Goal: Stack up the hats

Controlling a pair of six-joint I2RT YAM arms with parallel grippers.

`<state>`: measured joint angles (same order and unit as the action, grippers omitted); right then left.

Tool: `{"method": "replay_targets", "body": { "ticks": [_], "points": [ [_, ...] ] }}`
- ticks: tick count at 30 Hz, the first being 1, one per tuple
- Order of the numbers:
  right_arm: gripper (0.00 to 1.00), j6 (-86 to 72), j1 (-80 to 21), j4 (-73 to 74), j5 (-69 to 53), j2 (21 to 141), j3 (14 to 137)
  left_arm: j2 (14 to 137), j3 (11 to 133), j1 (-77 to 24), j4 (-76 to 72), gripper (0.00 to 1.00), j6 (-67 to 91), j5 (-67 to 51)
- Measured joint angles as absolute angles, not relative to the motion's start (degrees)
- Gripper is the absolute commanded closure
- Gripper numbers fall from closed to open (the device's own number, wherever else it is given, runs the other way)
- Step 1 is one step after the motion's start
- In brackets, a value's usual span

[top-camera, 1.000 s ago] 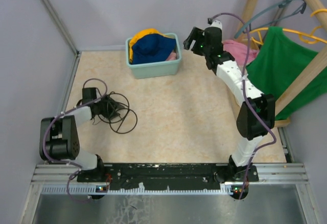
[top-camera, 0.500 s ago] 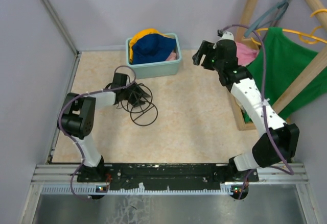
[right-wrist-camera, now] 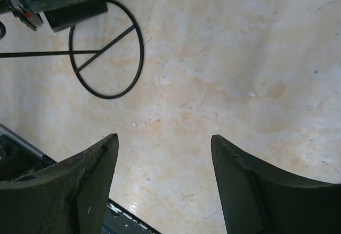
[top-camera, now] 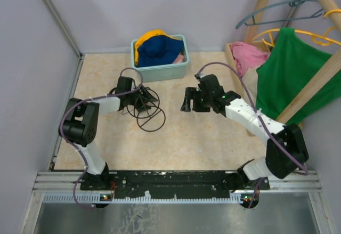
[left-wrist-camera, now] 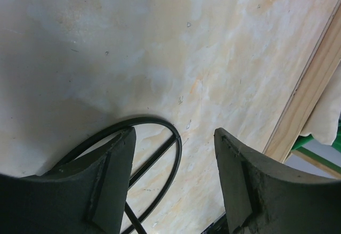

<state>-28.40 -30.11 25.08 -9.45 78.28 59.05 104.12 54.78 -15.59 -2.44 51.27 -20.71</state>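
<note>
The hats lie piled in a teal bin (top-camera: pixel 160 70) at the back. A navy blue hat (top-camera: pixel 161 50) is on top, a yellow-orange hat (top-camera: pixel 145 38) shows behind it, and a pink edge (top-camera: pixel 181 58) pokes out at the bin's right. My left gripper (top-camera: pixel 144 102) (left-wrist-camera: pixel 173 135) is open, low over the floor, with a black wire ring (left-wrist-camera: pixel 169 154) under its left finger. My right gripper (top-camera: pixel 187 99) (right-wrist-camera: pixel 164 138) is open over bare floor at the centre and holds nothing.
A black wire frame of rings (top-camera: pixel 149 118) (right-wrist-camera: pixel 106 47) lies on the floor by the left gripper. At the right stands a wooden rack (top-camera: pixel 314 85) with a pink cloth (top-camera: pixel 248 53) and a green shirt (top-camera: pixel 293 69) on a yellow hanger.
My right arm has swung from the rack at the back right down to the table's centre. The left gripper came in from the left with the wire frame and has opened wider.
</note>
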Motion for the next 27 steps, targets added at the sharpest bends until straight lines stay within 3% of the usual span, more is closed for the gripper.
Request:
{"method": "replay_targets", "body": {
  "ticks": [13, 14, 19, 21, 27],
  "points": [
    [0.41, -30.8, -41.8, 18.9, -10.4, 99.7, 61.9, 102.2, 52.8, -14.0, -2.7, 0.3, 48.2, -21.4],
    [0.44, -30.9, -42.5, 18.5, -10.2, 101.0, 62.5, 102.1, 52.7, -14.0, -2.8, 0.3, 48.2, -21.5],
    [0.8, -31.6, -44.0, 16.0, -9.1, 103.0, 63.9, 101.7, 51.9, -14.0, -3.4, 0.3, 48.2, -21.5],
    [0.9, -32.2, -44.1, 14.3, -9.1, 103.0, 63.9, 101.3, 51.5, -14.0, -3.6, 0.3, 48.1, -21.6],
    [1.0, -34.0, -44.1, 7.5, -12.4, 103.0, 63.4, 101.2, 51.2, -13.6, -3.9, 0.3, 48.0, -22.0]
  ]
}}
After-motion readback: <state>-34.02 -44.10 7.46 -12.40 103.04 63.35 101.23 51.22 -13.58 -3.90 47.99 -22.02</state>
